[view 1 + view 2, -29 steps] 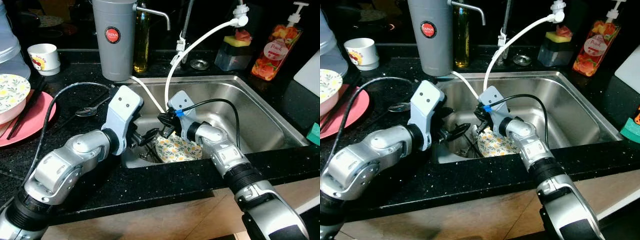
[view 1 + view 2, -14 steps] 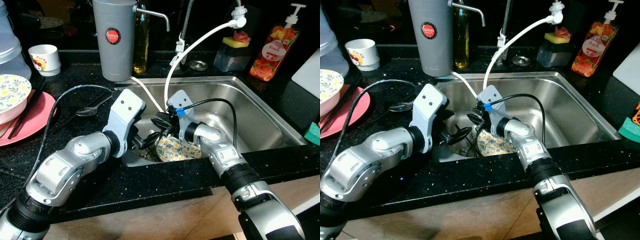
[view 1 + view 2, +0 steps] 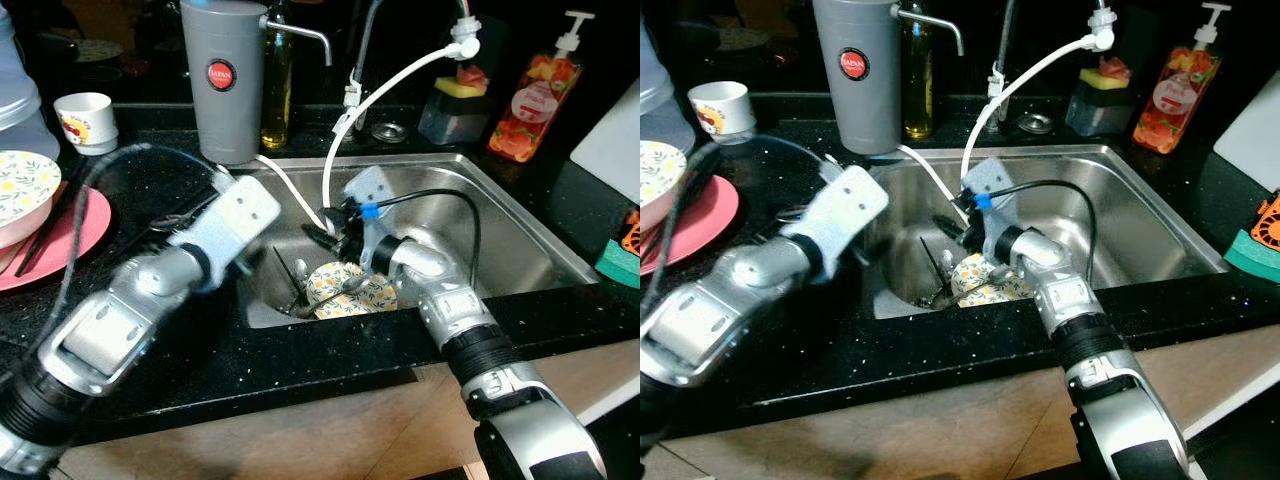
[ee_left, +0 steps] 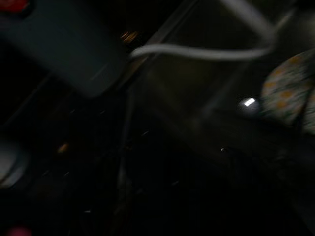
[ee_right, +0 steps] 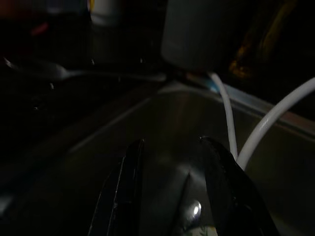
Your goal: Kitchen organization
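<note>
The right gripper (image 5: 172,187) hangs above the sink (image 3: 520,240), fingers parted and empty. The floral bowl (image 3: 345,290) lies on the sink floor below it. The left arm (image 3: 150,300) is motion-blurred over the worktop (image 3: 300,365); its gripper's state cannot be told.

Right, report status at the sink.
Right gripper open, over the sink, above the floral bowl. Left arm blurred over the counter. Utensils crowd the bowl.

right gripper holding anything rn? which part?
Nothing. In the wrist view the right gripper has its fingers apart with nothing between them, above the floral plate.
</note>
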